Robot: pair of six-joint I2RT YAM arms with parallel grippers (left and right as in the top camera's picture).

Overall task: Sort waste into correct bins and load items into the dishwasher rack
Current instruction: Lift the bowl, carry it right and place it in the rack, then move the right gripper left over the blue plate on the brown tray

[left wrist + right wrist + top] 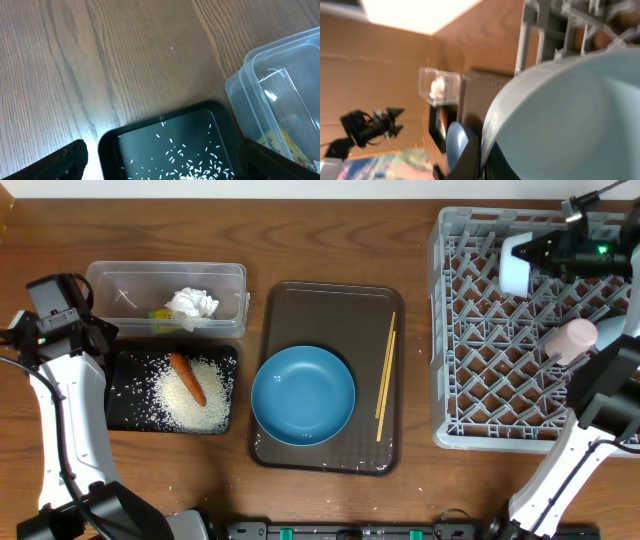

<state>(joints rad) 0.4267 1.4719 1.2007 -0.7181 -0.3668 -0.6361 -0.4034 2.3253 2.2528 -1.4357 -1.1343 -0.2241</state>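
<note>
My right gripper (pixel 538 256) is shut on the rim of the small light-blue bowl (pixel 514 264) and holds it tilted over the far part of the grey dishwasher rack (pixel 470 395). The bowl fills the right wrist view (pixel 570 115), with a finger (pixel 479 157) on its rim. A pale cup (pixel 571 338) lies in the rack. The blue dish (pixel 303 394) and chopsticks (pixel 385 375) lie on the brown tray. Rice (pixel 192 402) and the carrot (pixel 187 378) lie in the black tray (pixel 125 395). Tissue (pixel 192 304) and a wrapper (pixel 158 314) lie in the clear tub (pixel 232 280). My left gripper (pixel 98 338) is open and empty over the black tray's far left corner (pixel 107 140).
The dark brown serving tray (pixel 330 305) sits in the middle between the bins and the rack. The clear tub's corner (pixel 250 85) is close to my left gripper's right finger. Bare wood lies along the table's far side.
</note>
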